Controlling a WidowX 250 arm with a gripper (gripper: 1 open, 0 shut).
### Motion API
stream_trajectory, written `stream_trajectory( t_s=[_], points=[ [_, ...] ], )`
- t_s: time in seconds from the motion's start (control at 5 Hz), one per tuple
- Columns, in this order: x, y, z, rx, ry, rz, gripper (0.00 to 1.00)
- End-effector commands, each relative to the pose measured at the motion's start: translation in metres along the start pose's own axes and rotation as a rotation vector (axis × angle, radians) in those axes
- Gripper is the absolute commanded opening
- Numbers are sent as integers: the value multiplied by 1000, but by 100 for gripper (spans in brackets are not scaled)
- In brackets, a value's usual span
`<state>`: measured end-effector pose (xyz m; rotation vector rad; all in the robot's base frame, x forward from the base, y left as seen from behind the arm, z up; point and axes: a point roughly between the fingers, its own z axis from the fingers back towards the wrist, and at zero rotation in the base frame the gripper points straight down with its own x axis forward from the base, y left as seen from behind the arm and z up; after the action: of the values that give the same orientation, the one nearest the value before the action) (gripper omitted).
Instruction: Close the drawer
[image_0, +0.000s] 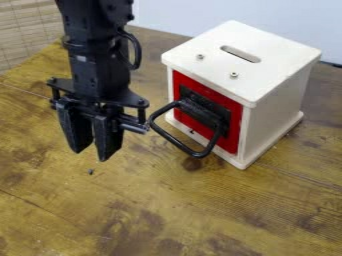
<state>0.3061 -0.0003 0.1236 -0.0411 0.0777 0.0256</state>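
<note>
We have the gripper (91, 142) hanging over the wooden table (107, 215), beside the white box (274, 95) on the side its red front faces. Its two dark fingers point down and stand a little apart, with a narrow gap between the tips, so we read it as partly open. We see nothing in its hold.

The drawer (179, 84) is in the side of the box that faces the gripper, its red front framing a black handle plate. The black loop handle (193, 151) sticks out from it and reaches down toward the table, near the gripper but, as far as we can tell, not held by it.

As for progress, we cannot tell from this one view how far out the drawer stands; the red front looks close to the box, perhaps nearly flush. No push seems to be under way, as the fingers are to one side of the front. If the drawer is out at all, what is left for us is to bring the gripper against the front or handle and press toward the box.
</note>
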Motion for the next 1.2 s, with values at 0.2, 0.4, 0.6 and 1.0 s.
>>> stream_trajectory(
  t_s=[0.2,0.4,0.6,1.0],
  points=[
    [9,5,16,-9,-59,29,0],
    [10,4,17,-12,-61,33,0],
    [9,3,18,-14,-65,34,0],
    [10,3,19,-23,-71,38,0]
  ],
)
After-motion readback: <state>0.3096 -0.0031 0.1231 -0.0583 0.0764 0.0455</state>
